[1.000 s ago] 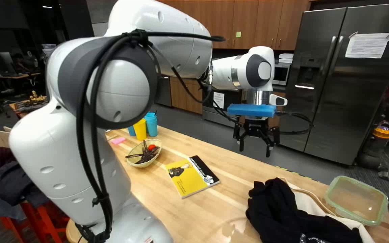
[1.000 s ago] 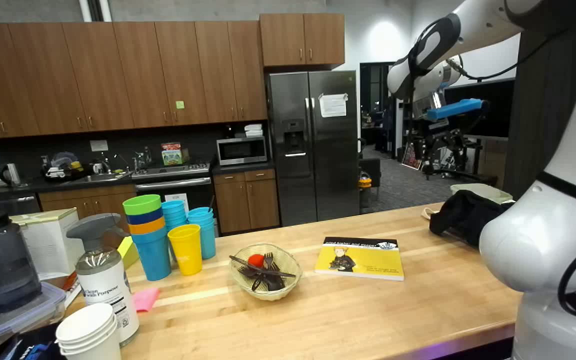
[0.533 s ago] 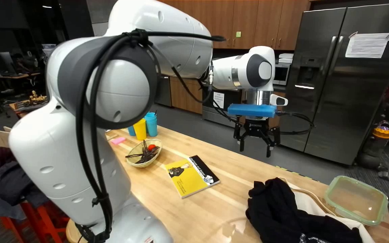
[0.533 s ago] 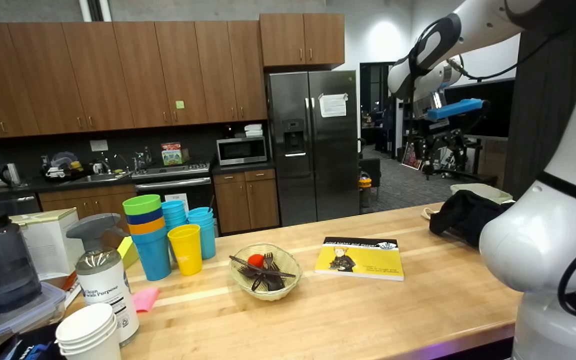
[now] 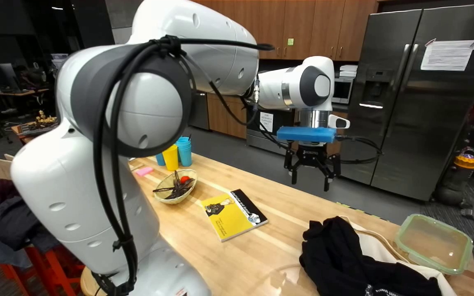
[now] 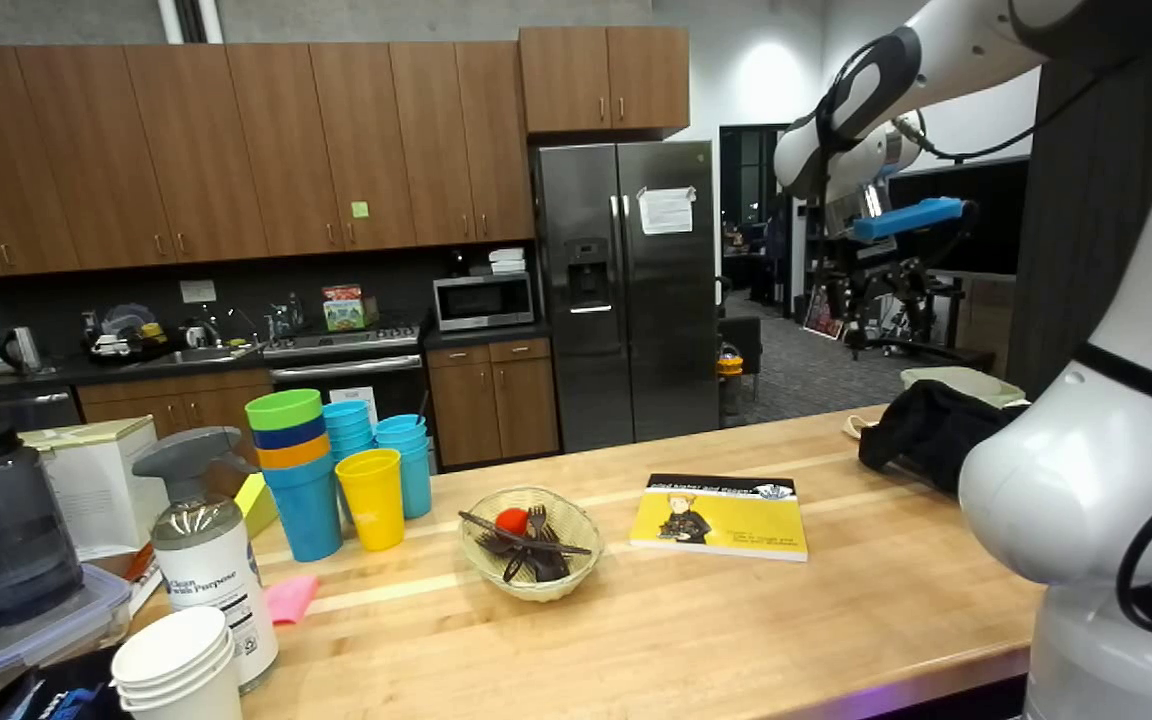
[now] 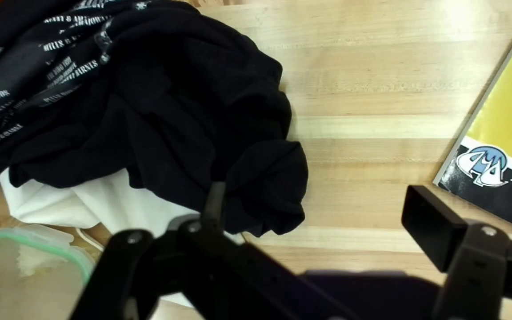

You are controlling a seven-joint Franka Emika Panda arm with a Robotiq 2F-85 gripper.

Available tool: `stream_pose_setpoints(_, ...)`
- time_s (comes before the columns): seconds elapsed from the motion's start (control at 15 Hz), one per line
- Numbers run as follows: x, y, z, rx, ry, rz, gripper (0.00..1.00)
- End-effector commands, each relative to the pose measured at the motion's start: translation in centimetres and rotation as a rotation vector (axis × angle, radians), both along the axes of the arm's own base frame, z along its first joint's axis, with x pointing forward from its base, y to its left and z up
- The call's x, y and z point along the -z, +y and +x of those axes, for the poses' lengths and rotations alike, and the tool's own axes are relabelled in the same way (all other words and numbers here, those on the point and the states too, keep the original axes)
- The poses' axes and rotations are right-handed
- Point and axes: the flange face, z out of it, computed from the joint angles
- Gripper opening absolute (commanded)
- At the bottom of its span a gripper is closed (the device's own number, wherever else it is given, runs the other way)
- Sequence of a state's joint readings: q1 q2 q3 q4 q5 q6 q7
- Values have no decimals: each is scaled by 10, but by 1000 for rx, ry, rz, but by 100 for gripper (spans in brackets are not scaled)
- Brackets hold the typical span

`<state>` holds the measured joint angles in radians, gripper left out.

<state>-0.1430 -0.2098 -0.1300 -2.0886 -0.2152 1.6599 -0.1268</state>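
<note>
The gripper (image 5: 310, 181) hangs above the wooden table (image 5: 237, 263), its fingers (image 7: 434, 226) spread wide and released. Nearest below it, the black garment (image 7: 185, 111) lies crumpled partly on a white cloth (image 7: 127, 204), hiding some of it; in the wrist view one finger blocks some of both, while the robot's arm (image 6: 1056, 490) covers part of the garment in an exterior view. Beside the cloth sits a clear container (image 5: 434, 244) with a green rim. On the garment's other side, apart from it, a yellow-and-black book (image 5: 235, 214) lies flat. Farther along stands a basket (image 6: 576, 575) with dark cutlery (image 6: 548, 566) and a round red object (image 6: 512, 520), some cutlery jutting over its rim. Past that come a yellow cup (image 6: 372, 500), a stack of cups (image 6: 302, 510) and a pink sheet (image 6: 291, 598) on the wood. In an exterior view a spray bottle (image 6: 216, 580) partly screens a white box (image 6: 121, 500), with white cups (image 6: 181, 665) just in front of the bottle. Across the floor rise a dark refrigerator (image 6: 651, 310) and wooden cabinets (image 6: 286, 150).
</note>
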Motion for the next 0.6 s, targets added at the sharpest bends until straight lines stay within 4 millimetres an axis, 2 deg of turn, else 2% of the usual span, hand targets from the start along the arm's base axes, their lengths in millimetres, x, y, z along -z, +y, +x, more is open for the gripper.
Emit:
stream_pose_setpoints(0.0, -1, 9, 2, -5, -49, -21, 100)
stream_pose_setpoints(0.27, 3, 39, 11, -49, -132, -91, 100)
stream_pose_setpoints(0.53, 5, 87, 21, -161, -185, -200, 100)
